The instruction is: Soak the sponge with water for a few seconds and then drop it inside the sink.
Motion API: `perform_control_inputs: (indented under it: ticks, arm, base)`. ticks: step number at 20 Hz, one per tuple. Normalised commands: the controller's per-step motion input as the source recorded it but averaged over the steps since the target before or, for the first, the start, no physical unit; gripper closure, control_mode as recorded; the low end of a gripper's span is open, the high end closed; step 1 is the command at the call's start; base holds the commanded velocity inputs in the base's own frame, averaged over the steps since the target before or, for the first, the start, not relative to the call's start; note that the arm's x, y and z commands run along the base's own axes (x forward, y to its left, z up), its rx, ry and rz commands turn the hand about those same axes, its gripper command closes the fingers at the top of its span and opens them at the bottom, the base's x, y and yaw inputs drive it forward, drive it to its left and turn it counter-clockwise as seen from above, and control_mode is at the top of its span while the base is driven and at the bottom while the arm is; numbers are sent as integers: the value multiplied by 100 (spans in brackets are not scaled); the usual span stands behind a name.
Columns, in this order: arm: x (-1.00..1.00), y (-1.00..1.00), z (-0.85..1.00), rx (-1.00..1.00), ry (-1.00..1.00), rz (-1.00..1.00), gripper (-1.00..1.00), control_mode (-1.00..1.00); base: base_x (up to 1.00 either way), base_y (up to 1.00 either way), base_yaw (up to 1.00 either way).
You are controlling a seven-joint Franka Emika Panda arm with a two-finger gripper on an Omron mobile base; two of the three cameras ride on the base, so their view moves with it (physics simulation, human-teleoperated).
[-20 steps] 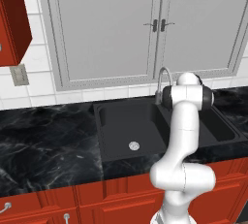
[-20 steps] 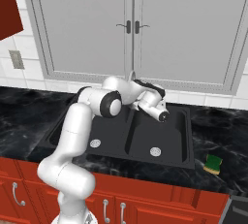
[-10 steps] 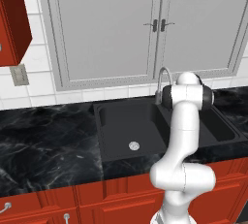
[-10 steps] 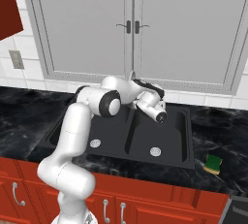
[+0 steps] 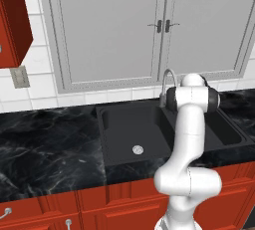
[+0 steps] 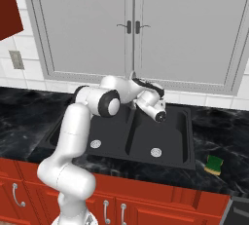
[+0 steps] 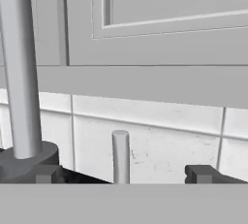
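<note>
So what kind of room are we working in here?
A kitchen, rendered rather than real: a black double-basin sink with a gooseneck faucet, a black marbled countertop, red cabinets below.

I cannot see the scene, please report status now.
Jaws open, empty, at faucet handle. Sponge on counter, right of sink. No water running.

No text, label or number can be read anywhere
</note>
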Motion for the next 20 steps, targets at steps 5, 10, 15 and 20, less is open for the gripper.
perform_control_inputs:
  ticks: [5, 10, 15, 20]
  arm:
    - [2, -2, 0, 0, 0, -1, -100, -100]
    - [0, -6, -6, 0, 0, -1, -100, -100]
    - [1, -33, -12, 0, 0, -4, -100, -100]
    - [6, -41, -4, 0, 0, -5, -100, -100]
  base:
    - [0, 0, 0]
    - [0, 0, 0]
    - [0, 0, 0]
    - [0, 0, 0]
